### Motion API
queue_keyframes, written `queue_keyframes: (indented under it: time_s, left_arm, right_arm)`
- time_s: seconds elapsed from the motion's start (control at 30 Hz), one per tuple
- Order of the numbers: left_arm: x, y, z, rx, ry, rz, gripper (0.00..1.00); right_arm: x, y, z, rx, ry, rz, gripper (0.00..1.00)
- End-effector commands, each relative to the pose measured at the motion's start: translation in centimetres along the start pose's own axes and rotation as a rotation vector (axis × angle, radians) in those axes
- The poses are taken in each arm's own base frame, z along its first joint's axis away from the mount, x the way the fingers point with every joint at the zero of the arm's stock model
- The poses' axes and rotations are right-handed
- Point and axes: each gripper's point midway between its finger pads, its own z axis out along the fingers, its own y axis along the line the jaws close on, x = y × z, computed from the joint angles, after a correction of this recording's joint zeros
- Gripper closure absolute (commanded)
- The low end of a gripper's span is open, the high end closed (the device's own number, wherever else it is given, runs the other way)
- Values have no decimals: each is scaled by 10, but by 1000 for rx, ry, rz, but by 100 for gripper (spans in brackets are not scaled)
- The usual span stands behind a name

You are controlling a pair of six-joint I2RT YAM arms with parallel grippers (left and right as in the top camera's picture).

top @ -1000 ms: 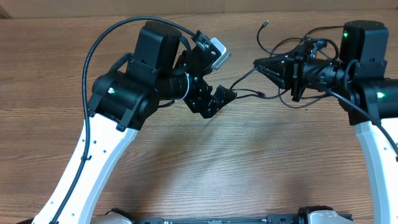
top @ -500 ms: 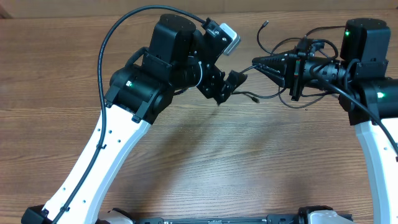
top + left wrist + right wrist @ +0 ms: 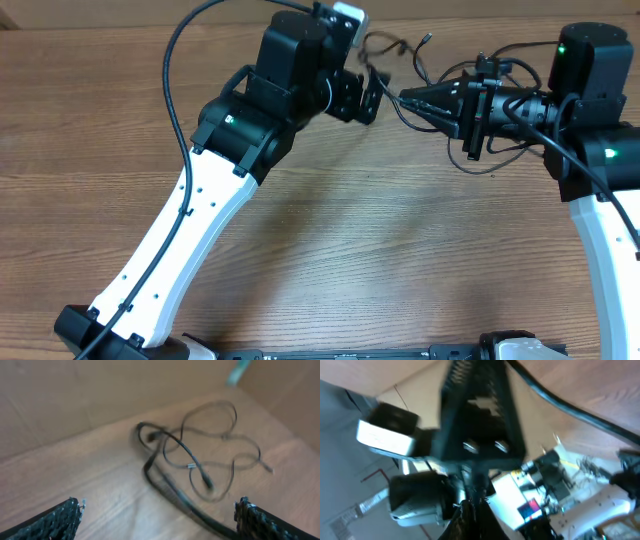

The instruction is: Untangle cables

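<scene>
The left fingers [image 3: 372,95] stand spread wide, gripping nothing; above loose loops on the worktop [image 3: 75,470], a cable hangs in the air just ahead of them, in line with the gap. Further right, the right fingers [image 3: 425,98] are clenched, their tips pinching that hanging cable
</scene>
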Motion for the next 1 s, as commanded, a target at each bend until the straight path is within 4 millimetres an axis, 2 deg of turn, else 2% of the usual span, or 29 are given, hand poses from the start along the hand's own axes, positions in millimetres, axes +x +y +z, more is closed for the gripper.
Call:
queue_keyframes:
  time_s: [0.0, 0.27, 0.63, 0.83, 0.97]
  left_arm:
    - [-14, 8, 0, -44, -61, -97, 0]
    - [-29, 10, -1, -59, -128, -99, 0]
    - [-38, 76, -20, -444, -210, -120, 0]
    - [-39, 97, -27, -517, -217, -134, 0]
    - [-37, 120, -35, -579, -212, -151, 0]
  right_arm:
    - [35, 6, 1, -3, 112, -47, 96]
    - [46, 6, 0, 0, 176, -53, 96]
    - [68, 13, -8, -26, 222, -138, 96]
    - [70, 17, -10, -42, 191, -185, 96]
    - [65, 19, -9, -48, 159, -198, 96]
